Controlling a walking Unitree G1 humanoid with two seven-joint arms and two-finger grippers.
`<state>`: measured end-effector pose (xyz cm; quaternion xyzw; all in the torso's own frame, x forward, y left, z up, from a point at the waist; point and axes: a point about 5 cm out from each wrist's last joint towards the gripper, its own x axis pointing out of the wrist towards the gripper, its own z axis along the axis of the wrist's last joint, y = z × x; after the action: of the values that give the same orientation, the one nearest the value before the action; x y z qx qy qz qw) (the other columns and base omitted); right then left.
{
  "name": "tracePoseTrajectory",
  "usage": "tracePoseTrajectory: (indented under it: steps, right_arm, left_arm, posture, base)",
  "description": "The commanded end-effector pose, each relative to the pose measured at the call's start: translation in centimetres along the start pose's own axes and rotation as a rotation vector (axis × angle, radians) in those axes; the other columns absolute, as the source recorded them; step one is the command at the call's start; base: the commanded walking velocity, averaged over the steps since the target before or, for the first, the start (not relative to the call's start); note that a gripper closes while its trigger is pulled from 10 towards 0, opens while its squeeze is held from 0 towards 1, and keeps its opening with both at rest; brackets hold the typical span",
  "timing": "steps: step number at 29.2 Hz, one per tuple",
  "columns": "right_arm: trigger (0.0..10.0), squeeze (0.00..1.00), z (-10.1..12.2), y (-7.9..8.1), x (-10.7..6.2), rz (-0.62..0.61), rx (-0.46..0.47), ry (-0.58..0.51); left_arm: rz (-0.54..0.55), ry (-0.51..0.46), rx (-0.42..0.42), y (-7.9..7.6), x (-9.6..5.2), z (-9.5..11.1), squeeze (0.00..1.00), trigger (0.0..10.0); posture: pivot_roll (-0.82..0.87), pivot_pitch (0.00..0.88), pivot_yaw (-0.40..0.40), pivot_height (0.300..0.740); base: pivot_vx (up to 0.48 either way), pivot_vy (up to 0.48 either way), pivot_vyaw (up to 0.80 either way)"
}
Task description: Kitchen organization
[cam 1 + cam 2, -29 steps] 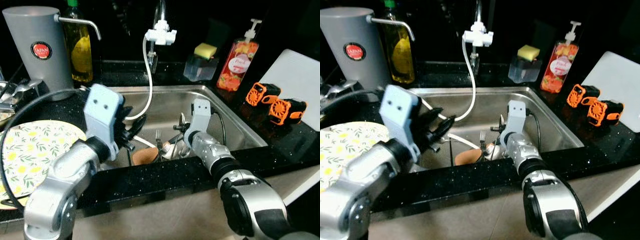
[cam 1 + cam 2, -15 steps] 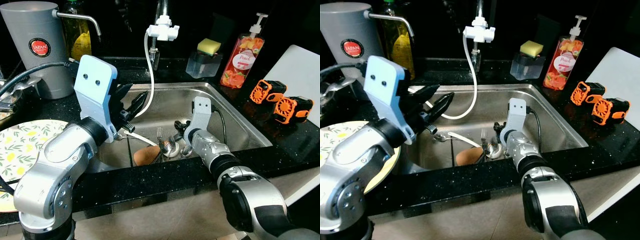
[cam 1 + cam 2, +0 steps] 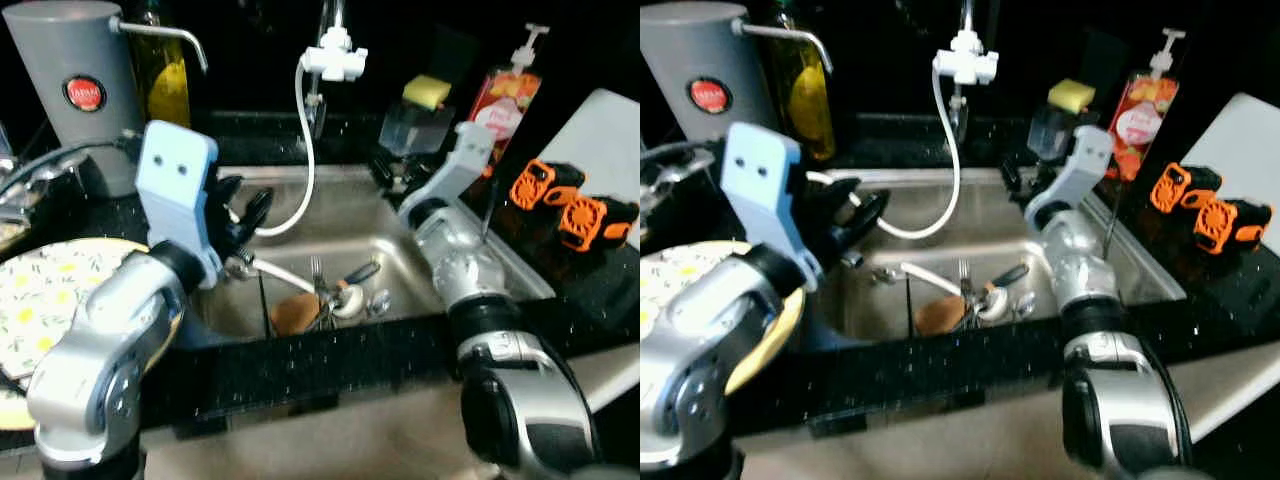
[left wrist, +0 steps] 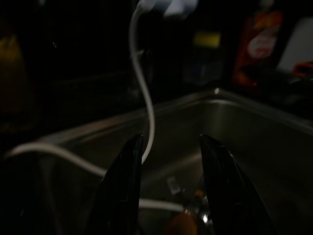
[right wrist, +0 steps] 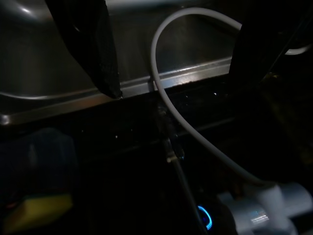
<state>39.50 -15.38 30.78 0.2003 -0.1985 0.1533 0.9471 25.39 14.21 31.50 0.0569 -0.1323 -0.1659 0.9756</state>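
A steel sink (image 3: 345,215) holds a pile of cutlery (image 3: 340,295): a fork, spoons, a black-handled utensil and a brown rounded piece (image 3: 292,313). My left gripper (image 3: 245,215) hovers over the sink's left side, open and empty; in the left wrist view its fingers (image 4: 122,196) stand apart above the basin. My right gripper (image 3: 385,172) is raised near the sink's back rim, below the sponge holder (image 3: 420,120). Its fingers (image 5: 95,44) are spread with nothing between them, facing the white hose (image 5: 166,98).
A floral plate (image 3: 40,300) lies on the left counter beside a grey water jug (image 3: 85,90) and an oil bottle (image 3: 168,80). The white faucet head (image 3: 335,62) trails a hose (image 3: 300,160) into the sink. A soap bottle (image 3: 505,105), orange gadgets (image 3: 570,205) and a white board (image 3: 600,130) stand right.
My right gripper has lifted out of the cutlery pile and risen to the back rim of the sink, empty. The left gripper has shifted only slightly. The camera also moved a little.
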Motion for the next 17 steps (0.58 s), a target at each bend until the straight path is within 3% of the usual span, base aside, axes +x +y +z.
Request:
tracePoseTrajectory:
  steps: [1,3,8,10,17]
  right_arm:
    - [10.0,0.0,0.7,0.1,-0.6,0.011,-0.018,-0.027]
    - [10.0,0.0,0.7,0.2,-0.9,0.013,-0.026,-0.032]
    - [10.0,0.0,0.4,0.6,-3.5,0.044,-0.063,-0.032]
    - [10.0,0.0,0.3,0.7,-4.3,0.052,-0.078,-0.027]
    - [10.0,0.0,-0.2,0.6,-5.5,0.017,-0.07,0.007]
  left_arm:
    - [0.027,0.01,0.013,-0.4,-0.3,-0.5,0.0,10.0]
    - [0.036,0.011,0.025,-0.4,-0.4,-0.7,0.0,10.0]
    - [0.03,0.065,0.151,-1.1,-1.3,-2.1,0.0,10.0]
    - [0.079,0.065,0.214,-0.5,-1.5,-2.4,0.0,10.0]
    - [0.175,0.09,0.268,1.0,-1.5,-3.1,0.0,10.0]
  posture:
    - [0.25,0.085,-0.07,0.74]
    - [0.24,0.075,-0.063,0.74]
    - [0.24,0.063,-0.056,0.74]
    - [0.23,0.052,-0.052,0.74]
    - [0.23,0.038,-0.047,0.74]
  base:
    - [0.0,0.0,0.0]
    - [0.0,0.0,0.0]
    - [0.0,0.0,0.0]
    - [0.0,0.0,0.0]
    - [0.0,0.0,0.0]
